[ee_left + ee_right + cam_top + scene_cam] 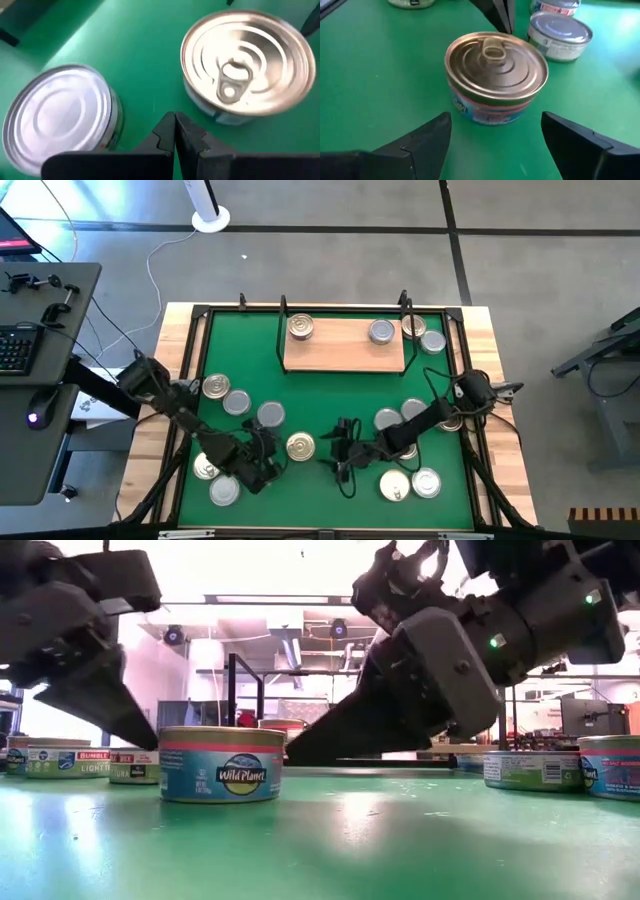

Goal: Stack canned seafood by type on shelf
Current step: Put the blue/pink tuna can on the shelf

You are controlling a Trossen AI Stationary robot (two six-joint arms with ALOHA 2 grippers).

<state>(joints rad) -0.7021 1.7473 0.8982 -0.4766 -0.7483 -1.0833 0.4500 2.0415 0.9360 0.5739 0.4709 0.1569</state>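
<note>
Shelf [343, 346]: tan board w/ black uprights, at far side of mat. On it: 1 gold-lid tin [300, 328] at left end, 1 silver tin toward right end. Approx. a dozen loose tins upright on mat, gold and silver mixed, in groups left and right. Gold pull-tab tin [300, 446] w/ blue-pink label stands alone mid-front; silver tin [270, 415] just beside it.

Bright overhead light washes out the low view's background and glares off the green mat [330, 830]. Both wrist views are softly blurred, fingers [420, 145] silhouetted dark.
</note>
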